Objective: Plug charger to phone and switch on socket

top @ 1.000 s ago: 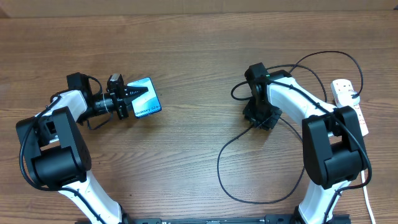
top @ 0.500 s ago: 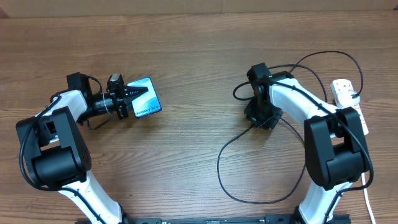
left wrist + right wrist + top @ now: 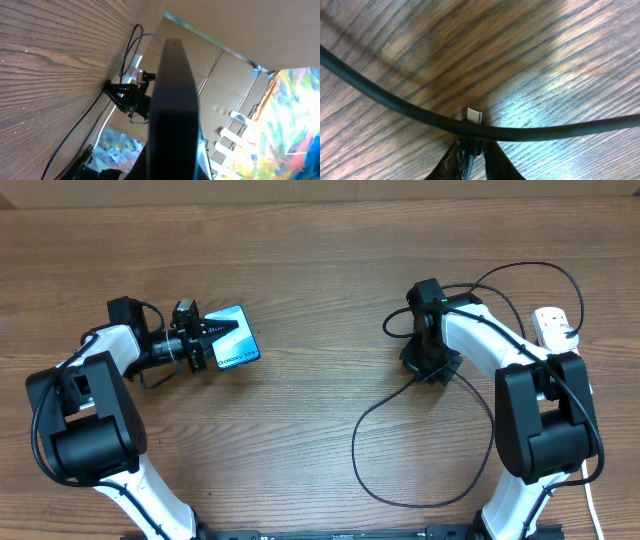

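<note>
The left claw (image 3: 208,338) clamps the slim black-edged, blue-screened phone (image 3: 235,340) at the wooden worktop's (image 3: 300,260) left; the right claw (image 3: 471,146) is closing around the thin black charger (image 3: 395,102) behind its plug (image 3: 474,115). A snagging loop could twist it askew.

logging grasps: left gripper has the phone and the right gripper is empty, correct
Yes. The left gripper does hold the phone, and the right gripper is still empty. The right wrist view shows the charger cable between its still-open fingers.
</note>
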Motion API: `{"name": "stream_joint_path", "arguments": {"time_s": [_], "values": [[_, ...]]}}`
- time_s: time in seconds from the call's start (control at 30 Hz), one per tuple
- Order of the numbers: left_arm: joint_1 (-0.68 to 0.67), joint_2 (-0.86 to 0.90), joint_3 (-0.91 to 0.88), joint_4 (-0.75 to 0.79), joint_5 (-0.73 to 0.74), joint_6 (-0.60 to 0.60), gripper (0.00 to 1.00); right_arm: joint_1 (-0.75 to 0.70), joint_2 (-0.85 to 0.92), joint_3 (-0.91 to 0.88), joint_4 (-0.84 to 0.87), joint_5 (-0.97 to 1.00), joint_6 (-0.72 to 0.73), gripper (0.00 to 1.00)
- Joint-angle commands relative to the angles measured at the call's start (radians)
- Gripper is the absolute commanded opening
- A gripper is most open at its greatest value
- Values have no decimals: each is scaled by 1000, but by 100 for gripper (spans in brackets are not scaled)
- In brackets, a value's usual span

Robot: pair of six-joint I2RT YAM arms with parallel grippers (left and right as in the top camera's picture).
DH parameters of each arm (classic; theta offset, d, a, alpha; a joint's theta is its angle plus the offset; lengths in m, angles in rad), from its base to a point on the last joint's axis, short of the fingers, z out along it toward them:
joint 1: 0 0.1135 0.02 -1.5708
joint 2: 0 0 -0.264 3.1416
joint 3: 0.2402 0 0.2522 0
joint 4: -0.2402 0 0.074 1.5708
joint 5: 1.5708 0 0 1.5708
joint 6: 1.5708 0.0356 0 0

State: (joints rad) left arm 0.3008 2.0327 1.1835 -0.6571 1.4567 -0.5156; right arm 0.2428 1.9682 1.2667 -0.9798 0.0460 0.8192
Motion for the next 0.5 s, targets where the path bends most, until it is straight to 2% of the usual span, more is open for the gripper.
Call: {"name": "stream_joint_path", "arguments": {"time_s": [0.0, 0.13, 0.3, 0.47], "values": [[-8, -13, 20, 0, 22, 22, 4, -8, 36, -43, 1, 42, 9, 16], [-8, -13, 20, 0, 22, 22, 4, -8, 36, -43, 1, 42, 10, 8], [-8, -13, 20, 0, 22, 22, 4, -8, 36, -43, -2, 42, 10, 4], [-8, -13, 20, 0, 22, 22, 4, -8, 36, -43, -2, 42, 10, 4]]}}
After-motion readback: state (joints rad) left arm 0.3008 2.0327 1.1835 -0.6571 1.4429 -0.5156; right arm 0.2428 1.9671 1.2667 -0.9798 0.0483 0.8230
